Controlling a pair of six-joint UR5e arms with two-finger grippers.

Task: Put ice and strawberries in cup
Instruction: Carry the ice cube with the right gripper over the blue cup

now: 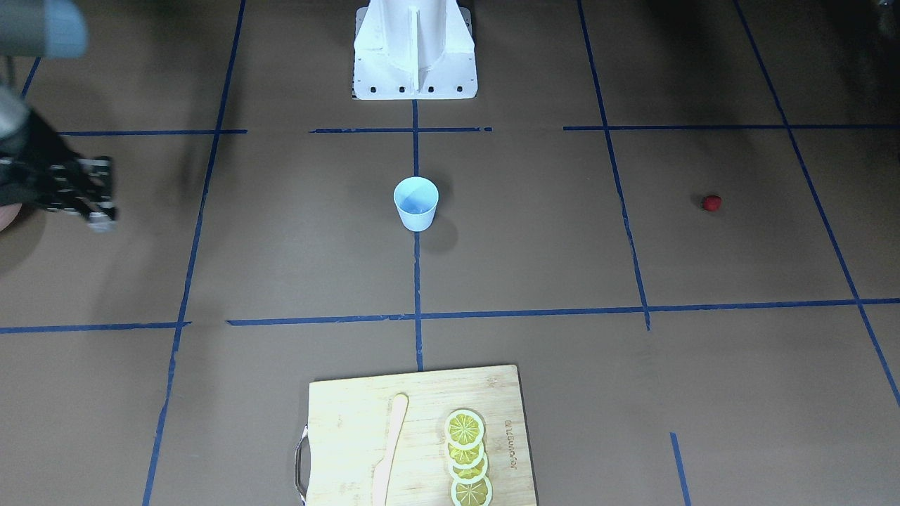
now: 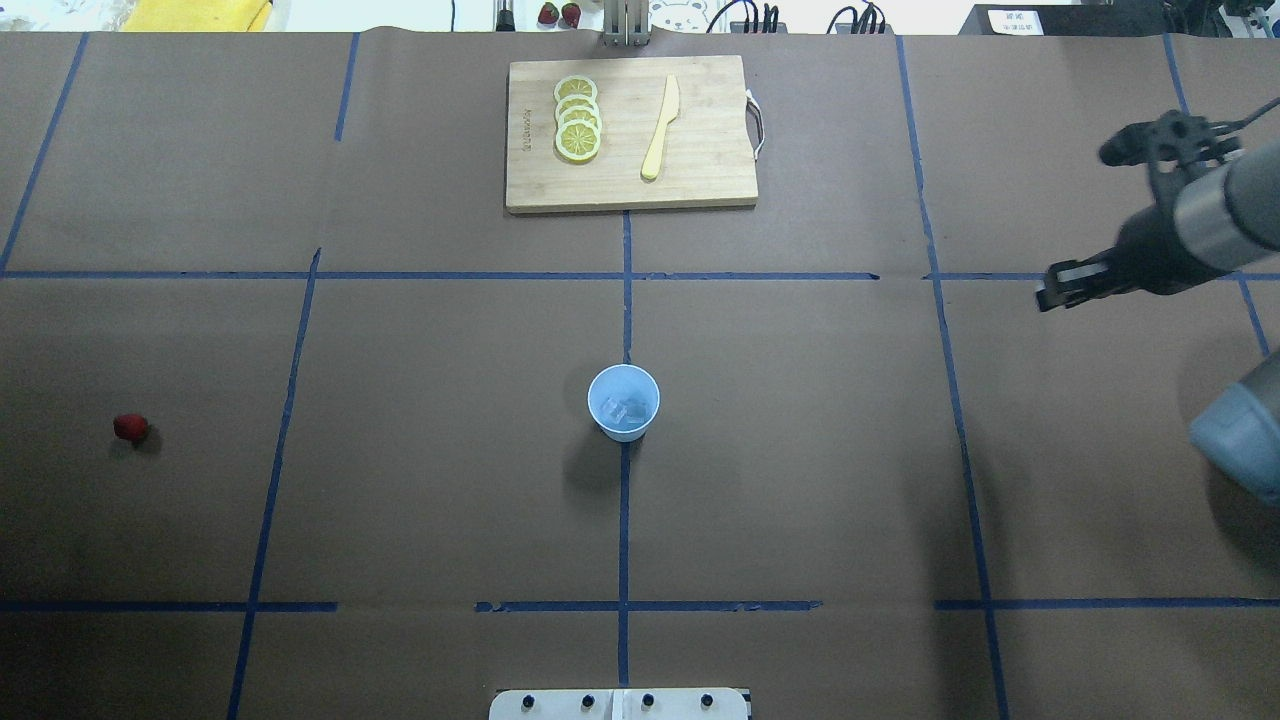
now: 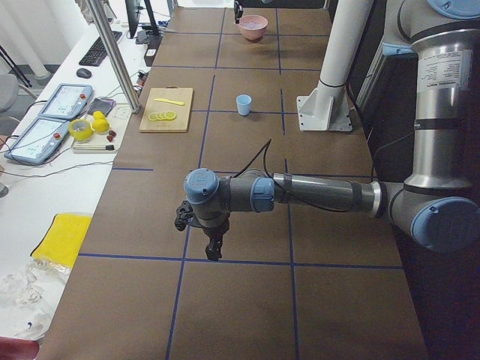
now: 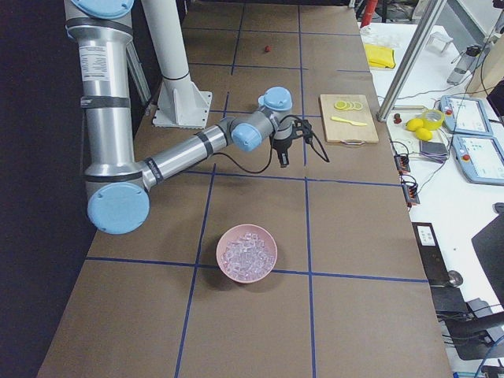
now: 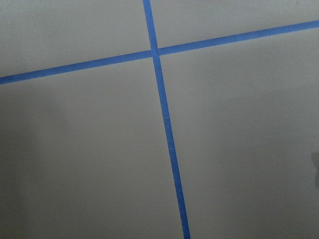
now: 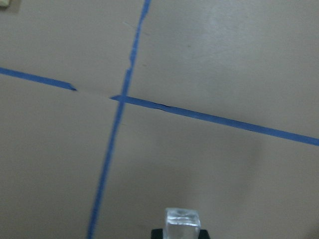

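At the table's right side, we see the right gripper point(image 2: 1055, 288) pinching an ice cube point(image 6: 182, 223).

Closest to the robot's base, the cup point(image 2: 623, 402) stands upright on the centre line of blue tape point(image 2: 624, 520), with pale ice point(image 2: 626, 410) lying inside it; well to its left the strawberry point(image 2: 130, 428) lies alone on the brown table point(image 2: 800, 480); off to the cup's right, the right gripper's fingertips press on the clear cube above a tape crossing; the left gripper point(image 3: 214, 251) hangs over the left end, and we cannot tell whether it is spread or closed; a pink bowl point(image 4: 268, 240) of ice sits at the right end; farthest out, the cutting board point(image 2: 700, 180) carries four overlapping lemon slices point(image 2: 578, 118) and a pale knife point(image 2: 660, 128) beside them.
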